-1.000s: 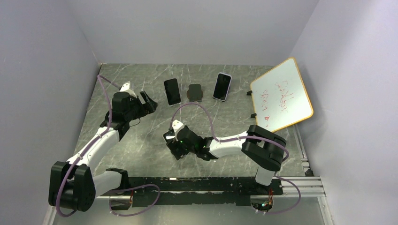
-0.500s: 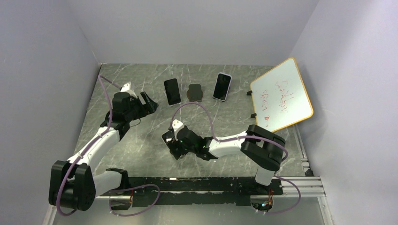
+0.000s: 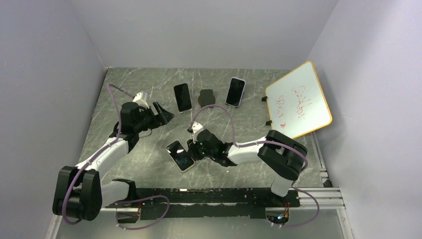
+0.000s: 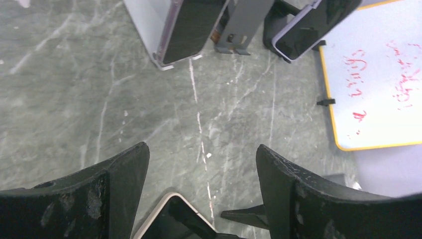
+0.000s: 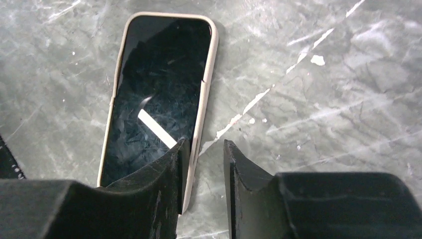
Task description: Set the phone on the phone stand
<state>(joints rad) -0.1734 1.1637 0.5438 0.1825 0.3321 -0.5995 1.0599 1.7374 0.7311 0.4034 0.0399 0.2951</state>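
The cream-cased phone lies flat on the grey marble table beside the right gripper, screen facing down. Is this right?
Not quite: the cream-cased phone lies flat on the grey marble table beside the right gripper, but screen facing up. The right wrist view shows its dark reflecting glass.

Red handwriting covers the whiteboard (image 3: 298, 101) (well right of the right gripper (image 3: 191, 148)), yet no word is legible.

your left arm (image 3: 107, 151) and right arm (image 3: 244, 152): white links, black joints, mauve cable (image 3: 213, 106) looped over each. your black fingers (image 4: 114, 184) scuffed, scratched.
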